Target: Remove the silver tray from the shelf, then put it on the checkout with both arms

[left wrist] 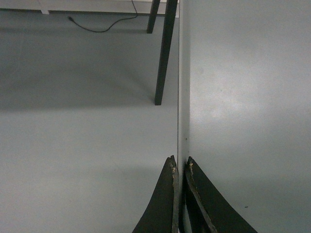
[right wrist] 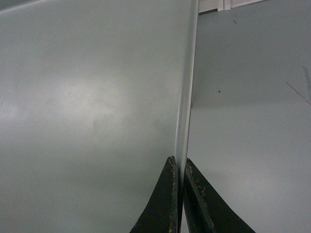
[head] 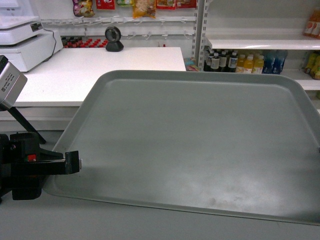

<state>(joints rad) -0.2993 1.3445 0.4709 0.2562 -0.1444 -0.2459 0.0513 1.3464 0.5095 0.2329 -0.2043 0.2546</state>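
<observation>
The silver tray [head: 190, 145] fills most of the head view, held level in the air in front of the checkout [head: 100, 70], whose white top lies past the tray's far left corner. My left gripper [head: 77, 162] is shut on the tray's left rim. In the left wrist view that gripper [left wrist: 180, 162] pinches the thin rim, with the tray [left wrist: 243, 97] to the right. My right gripper [right wrist: 179, 162] is shut on the opposite rim, with the tray [right wrist: 87, 97] to its left. The head view does not show the right gripper.
A white cash register [head: 22, 42] and a black round scanner [head: 114, 39] stand on the checkout. A white shelf [head: 260, 44] with bottles [head: 240, 62] below it is at the back right. Grey floor [left wrist: 73, 121] lies under the tray, and a black leg [left wrist: 164, 53] stands to its left.
</observation>
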